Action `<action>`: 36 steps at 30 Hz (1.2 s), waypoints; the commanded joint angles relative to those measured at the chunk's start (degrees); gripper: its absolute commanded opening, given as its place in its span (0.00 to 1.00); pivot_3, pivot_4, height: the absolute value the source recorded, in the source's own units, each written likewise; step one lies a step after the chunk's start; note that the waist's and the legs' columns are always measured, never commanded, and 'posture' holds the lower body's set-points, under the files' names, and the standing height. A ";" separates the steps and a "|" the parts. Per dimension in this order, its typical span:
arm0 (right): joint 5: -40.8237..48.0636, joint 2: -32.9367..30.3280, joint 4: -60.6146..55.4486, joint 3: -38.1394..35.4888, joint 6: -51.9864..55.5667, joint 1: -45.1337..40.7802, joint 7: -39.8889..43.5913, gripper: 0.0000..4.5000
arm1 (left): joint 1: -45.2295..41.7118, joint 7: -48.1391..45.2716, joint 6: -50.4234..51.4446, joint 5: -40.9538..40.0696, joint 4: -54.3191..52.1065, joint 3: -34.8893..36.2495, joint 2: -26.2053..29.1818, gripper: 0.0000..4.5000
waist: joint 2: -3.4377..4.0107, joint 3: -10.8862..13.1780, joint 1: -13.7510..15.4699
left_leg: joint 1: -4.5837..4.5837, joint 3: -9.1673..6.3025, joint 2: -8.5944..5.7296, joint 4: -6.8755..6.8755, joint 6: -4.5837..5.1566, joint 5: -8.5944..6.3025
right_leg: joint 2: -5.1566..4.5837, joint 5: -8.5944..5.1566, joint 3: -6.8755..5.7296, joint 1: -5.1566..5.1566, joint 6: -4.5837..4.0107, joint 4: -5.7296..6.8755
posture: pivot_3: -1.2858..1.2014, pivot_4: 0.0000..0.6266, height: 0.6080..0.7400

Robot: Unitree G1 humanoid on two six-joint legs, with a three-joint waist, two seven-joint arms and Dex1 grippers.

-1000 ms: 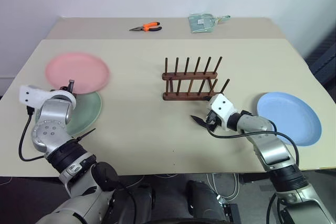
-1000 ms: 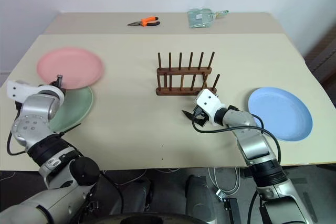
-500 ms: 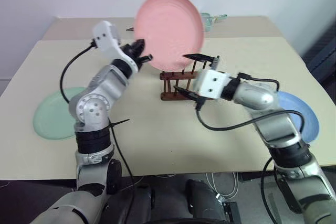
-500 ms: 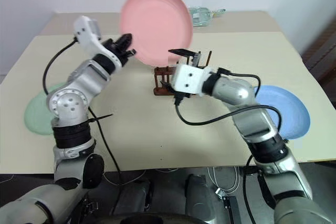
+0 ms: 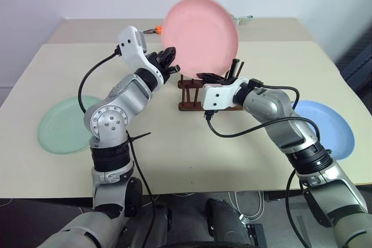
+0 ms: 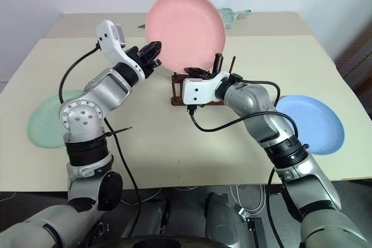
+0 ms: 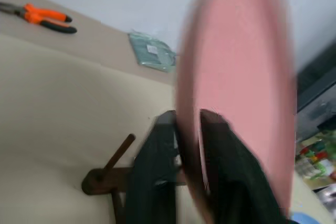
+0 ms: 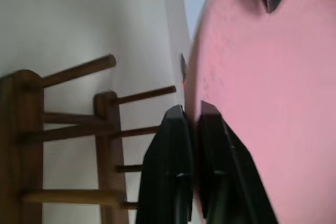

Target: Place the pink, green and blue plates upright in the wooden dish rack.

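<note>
The pink plate (image 5: 200, 33) stands on edge in the air just above the wooden dish rack (image 5: 187, 92). My right gripper (image 5: 210, 77) is shut on its lower rim, one finger on each face, as the right wrist view shows (image 8: 191, 109). My left gripper (image 5: 169, 62) is at the plate's left rim; its fingers (image 7: 157, 150) straddle the edge, slightly spread and open. The green plate (image 5: 61, 132) lies flat at the table's left. The blue plate (image 5: 331, 129) lies flat at the right.
Orange-handled pliers (image 7: 44, 17) and a pale green packet (image 7: 155, 51) lie on the far table behind the rack. The rack's upright pegs (image 5: 235, 67) rise just beside my right gripper. Bare tabletop (image 5: 192, 143) stretches in front of the rack.
My left arm lifted the pink plate off the green one and swung it right, upright over the rack. My right gripper rose and shut on its lower rim; the left fingers are just starting to open.
</note>
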 commanded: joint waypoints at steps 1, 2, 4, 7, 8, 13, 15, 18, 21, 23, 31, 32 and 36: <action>-0.95 -1.31 -0.71 -3.44 -0.79 -0.35 -1.80 0.00 | -3.74 -0.67 -7.67 -5.03 -2.70 5.50 -1.27 0.61 | -0.02 0.01 0.14 | -0.02 -0.01 -0.01 0.03 -0.01 0.00 | 0.00 0.01 0.00 0.00 -0.01 -0.01 | 0.52 0.24 1.00; -0.80 -1.47 -0.76 -3.92 -0.93 -0.20 -1.95 0.00 | -4.16 -0.57 -9.14 -5.18 -2.45 6.31 -1.24 0.73 | -0.02 0.01 0.11 | -0.05 -0.01 -0.01 0.04 -0.01 0.01 | 0.00 0.01 -0.01 -0.01 -0.02 -0.02 | 0.52 0.24 1.00; 6.65 -0.01 -2.06 -9.76 2.47 1.06 -1.20 0.00 | -3.70 -2.98 -11.92 -2.02 -1.16 6.82 2.41 0.82 | -0.02 0.01 0.11 | -0.06 0.00 0.00 0.02 -0.02 0.01 | 0.00 0.03 -0.01 -0.03 -0.05 -0.04 | 0.52 0.24 1.00; 21.69 2.91 -6.07 -18.39 11.14 1.95 3.11 0.00 | 0.75 -10.09 -13.66 6.23 -0.70 1.13 10.89 0.82 | 0.01 0.01 -0.24 | -0.03 0.03 0.01 -0.03 -0.02 0.02 | 0.02 0.04 0.03 -0.03 -0.06 -0.05 | 0.52 0.24 1.00; 31.11 4.50 -8.67 -23.18 18.75 1.75 5.08 0.00 | 3.76 -14.44 -14.64 9.83 -0.86 -2.44 14.82 0.82 | 0.03 0.01 -0.40 | -0.02 0.05 0.01 -0.05 -0.01 0.01 | 0.03 0.04 0.05 -0.03 -0.06 -0.05 | 0.52 0.24 1.00; 66.39 6.39 -15.71 -40.27 45.03 0.32 7.74 0.00 | 15.75 -34.82 -19.67 16.76 -2.78 -13.86 26.99 0.82 | 0.16 0.05 -0.06 | -0.04 -0.03 0.05 -0.07 0.30 -0.16 | 0.09 0.01 0.05 -0.04 -0.16 -0.05 | 0.52 0.24 1.00; 73.75 6.83 -16.20 -43.09 50.30 0.20 5.36 0.00 | 19.70 -41.78 -20.45 16.96 -4.25 -16.62 29.80 0.82 | 0.19 0.07 -0.13 | -0.11 -0.06 0.07 -0.06 0.33 -0.17 | 0.09 -0.02 0.02 -0.07 -0.37 -0.10 | 0.52 0.24 1.00; 78.09 6.71 -16.27 -44.19 53.67 1.37 2.39 0.00 | 22.78 -46.97 -21.09 17.49 -5.34 -18.66 31.59 0.82 | 0.32 0.10 -0.16 | -0.12 -0.03 0.11 -0.06 0.33 -0.17 | 0.09 -0.01 0.02 -0.10 -0.44 -0.11 | 0.52 0.24 1.00; 79.56 7.13 -15.68 -43.89 54.70 2.87 -0.75 0.00 | 25.02 -48.64 -21.00 17.96 -6.83 -19.78 31.23 0.82 | 0.38 0.08 -0.15 | -0.13 -0.02 0.12 -0.07 0.33 -0.17 | 0.08 -0.01 0.01 -0.13 -0.44 -0.11 | 0.52 0.24 1.00; 78.90 7.13 -15.00 -43.28 53.80 3.52 -2.04 0.00 | 25.41 -48.99 -20.43 17.23 -7.51 -19.47 30.48 0.82 | 0.39 0.08 -0.15 | -0.21 -0.01 0.11 -0.05 0.34 -0.17 | 0.06 0.00 0.01 -0.20 -0.41 -0.11 | 0.52 0.24 1.00; 78.59 6.90 -9.19 -43.68 51.70 4.06 -4.30 0.00 | 27.09 -51.12 -18.15 14.71 -10.54 -19.15 29.64 0.82 | 0.40 0.07 -0.17 | -0.28 0.02 0.10 0.00 0.34 -0.17 | 0.06 0.10 0.02 -0.26 -0.25 -0.07 | 0.52 0.24 1.00; 78.94 6.96 -8.55 -43.85 51.74 3.89 -4.56 0.00 | 27.28 -51.25 -18.00 14.71 -10.77 -19.15 29.63 0.82 | 0.40 0.07 -0.17 | -0.28 0.02 0.10 -0.01 0.34 -0.17 | 0.06 0.09 0.01 -0.27 -0.26 -0.07 | 0.52 0.24 1.00; 81.66 7.09 -5.77 -45.12 53.35 3.33 -5.56 0.08 | 27.90 -52.01 -18.06 15.76 -11.27 -19.63 30.10 0.83 | 0.41 0.07 -0.18 | -0.27 0.02 0.11 -0.02 0.35 -0.17 | 0.07 0.09 0.01 -0.27 -0.26 -0.06 | 0.52 0.24 1.00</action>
